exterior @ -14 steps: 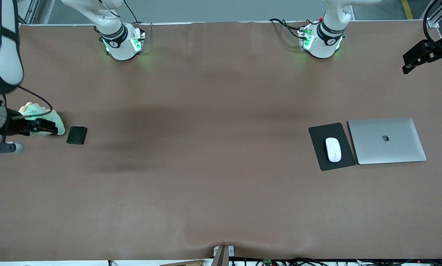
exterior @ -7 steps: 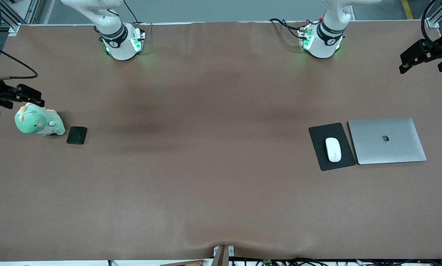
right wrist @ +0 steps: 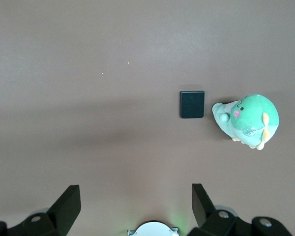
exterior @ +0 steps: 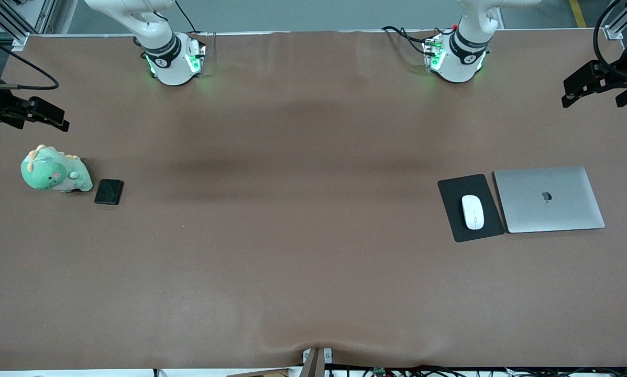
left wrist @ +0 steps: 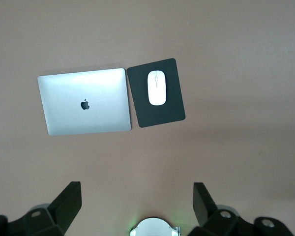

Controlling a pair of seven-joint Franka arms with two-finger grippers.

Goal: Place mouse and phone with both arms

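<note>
**Across the table: both items set down, both arms raised — risks noted**

Front view. On the black mouse pad (exterior: pixel 471 207) the mouse (exterior: pixel 472 212) is seen lying flat, with the closed silver laptop (exterior: pixel 549 199) just beside the pad toward the left arm's end of the table. The phone (exterior: pixel 109 191) is seen flat on the brown table (exterior: pixel 303 235) at the right arm's end, just beside a green plush toy (exterior: pixel 55 171); whether the two touch cannot be told. The left gripper (exterior: pixel 580 91) is held up over the table edge at its own end, the right gripper (exterior: pixel 43 112) over the table above the toy. Neither holds anything. The placing is judged done or nearly done.

Left wrist view. The left gripper's fingers (left wrist: pixel 69 204) are spread wide and empty, well above the mouse (left wrist: pixel 157 88), pad (left wrist: pixel 156 92) and laptop (left wrist: pixel 83 101). A fresh descent here would be judged risky: the mouse is glossy and rounded, so an off-centre pinch could squirt it off the pad or against the laptop.

Right wrist view. The right gripper's fingers (right wrist: pixel 69 204) are likewise wide and empty, high over the phone (right wrist: pixel 192 104) and toy (right wrist: pixel 247 120). The thin phone offers little edge; a finger could catch the soft toy and drag it into the phone.
</note>
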